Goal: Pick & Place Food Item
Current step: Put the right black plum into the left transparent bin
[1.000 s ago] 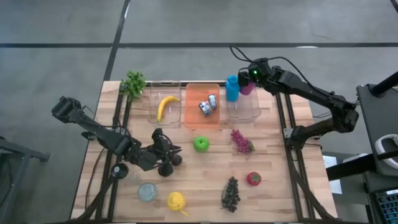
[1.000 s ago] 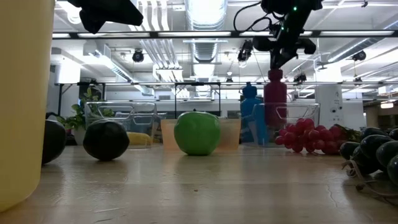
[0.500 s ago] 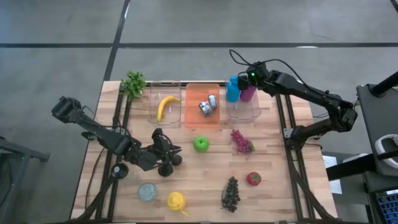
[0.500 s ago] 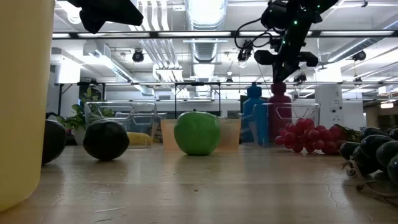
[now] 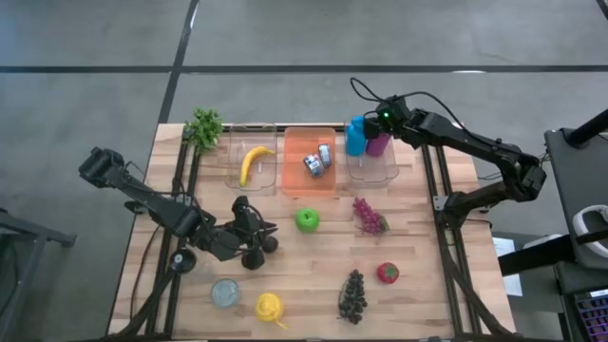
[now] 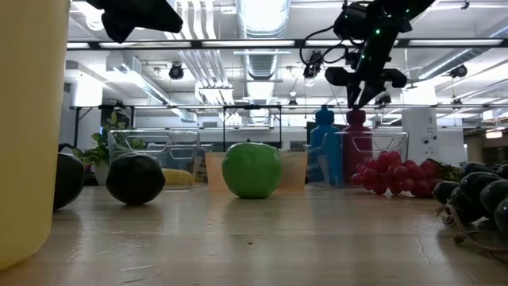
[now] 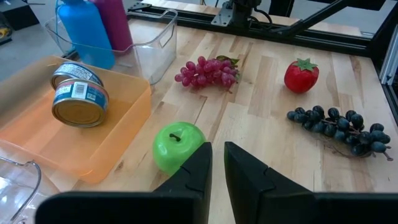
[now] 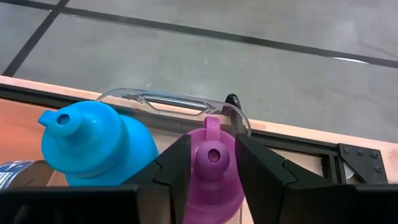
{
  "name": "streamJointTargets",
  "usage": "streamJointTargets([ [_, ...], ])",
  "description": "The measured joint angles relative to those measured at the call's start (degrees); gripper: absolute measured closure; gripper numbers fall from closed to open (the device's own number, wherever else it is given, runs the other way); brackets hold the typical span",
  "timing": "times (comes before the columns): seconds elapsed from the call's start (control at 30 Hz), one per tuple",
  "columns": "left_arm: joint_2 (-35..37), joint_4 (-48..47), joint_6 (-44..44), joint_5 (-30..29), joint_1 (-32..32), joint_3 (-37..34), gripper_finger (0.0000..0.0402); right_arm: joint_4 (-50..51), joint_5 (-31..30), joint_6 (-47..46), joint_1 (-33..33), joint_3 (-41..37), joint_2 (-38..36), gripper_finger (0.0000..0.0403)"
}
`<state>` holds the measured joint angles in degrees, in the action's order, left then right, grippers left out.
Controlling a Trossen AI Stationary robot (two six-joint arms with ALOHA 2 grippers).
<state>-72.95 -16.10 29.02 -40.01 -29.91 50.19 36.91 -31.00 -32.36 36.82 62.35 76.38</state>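
My right gripper [image 8: 212, 140] hangs over the clear bin [image 5: 376, 171] at the table's far right and has let go of the purple bottle [image 5: 378, 143], which stands upright inside the bin beside the blue bottle [image 8: 93, 144]. In the low view the purple bottle [image 6: 357, 147] shows behind the bin's wall, under the right gripper [image 6: 361, 97]. My left gripper [image 7: 217, 150] waits shut above the table's left middle, pointing at the green apple [image 7: 176, 147]. The apple [image 5: 306, 220] rests on the bare wood. My right gripper no longer grips the purple bottle; its cap is between the two parted fingers, which come from above and point down. The bottle is upright, with its lower part down inside the clear bin; whether its base rests on the bin's floor I cannot tell.
An orange tray [image 5: 310, 161] holds two tins; a clear bin [image 5: 253, 163] holds a banana. Red grapes [image 5: 369, 216], a strawberry [image 5: 388, 273], dark grapes [image 5: 352, 295], a lemon [image 5: 270, 306], a tin [image 5: 225, 293] and greens [image 5: 203, 127] lie on the table.
My right gripper has come down with the purple bottle, lowering it from above the rim into the clear bin next to the blue bottle. The bottle has stayed upright. Most of the drop came in the first half second.
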Motion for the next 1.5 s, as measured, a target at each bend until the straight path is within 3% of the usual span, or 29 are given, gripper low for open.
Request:
streamJointTargets([
  [0.17,0.00,0.00,0.00,0.00,0.00,0.00,0.0355,1.35,0.82,-0.07,0.00,0.60,-0.21,0.0261],
  [0.33,-0.02,0.00,0.00,0.00,0.00,0.00,0.0355,6.56,2.95,1.31,-0.12,6.06,-2.50,0.0255],
  [0.57,0.00,-0.02,0.00,0.00,0.00,0.00,0.0355,12.36,2.95,4.21,-6.04,12.73,-8.78,0.0268],
  [0.8,0.00,-0.02,-0.02,0.00,-0.02,0.01,0.0355,11.80,1.95,5.20,-19.37,12.17,-15.45,0.0302],
  [0.93,-0.01,-0.05,-0.26,0.00,-0.02,0.02,0.0355,11.82,-2.36,5.11,-28.86,11.27,-15.83,0.0329],
  [1.23,-0.01,-0.24,-0.67,0.99,0.00,0.01,0.0355,10.63,-11.93,4.94,-50.65,10.65,-9.88,0.0381],
  [1.5,-0.02,-0.49,-1.34,1.06,0.02,1.16,0.0355,8.60,-17.00,4.92,-65.80,10.64,-3.10,0.0394],
])
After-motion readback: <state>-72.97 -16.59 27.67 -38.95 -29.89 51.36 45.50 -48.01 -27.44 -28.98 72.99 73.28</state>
